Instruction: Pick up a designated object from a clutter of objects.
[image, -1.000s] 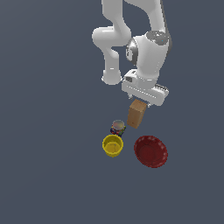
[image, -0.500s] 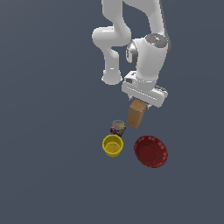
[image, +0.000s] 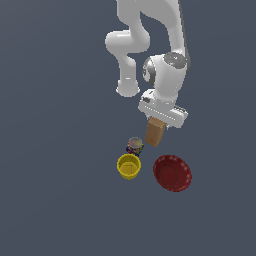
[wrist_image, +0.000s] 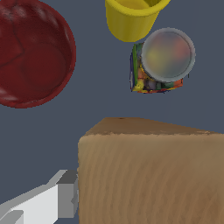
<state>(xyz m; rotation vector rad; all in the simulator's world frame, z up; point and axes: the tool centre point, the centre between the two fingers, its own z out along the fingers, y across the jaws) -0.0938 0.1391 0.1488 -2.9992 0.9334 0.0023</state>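
My gripper (image: 159, 120) clenched on tan box (image: 155, 133) top; I judge it stiff, light; hold flat sides

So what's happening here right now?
The arm's claw is closed on the tan box, holding it tilted, apparently off the surface. The can, yellow cup and red bowl sit below, untouched. In the wrist view one finger presses the box's side.

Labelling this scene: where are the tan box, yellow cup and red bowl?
tan box (image: 155, 133), exterior view, its front face.
yellow cup (image: 129, 166), exterior view, its rim.
red bowl (image: 172, 173), exterior view, its inside.
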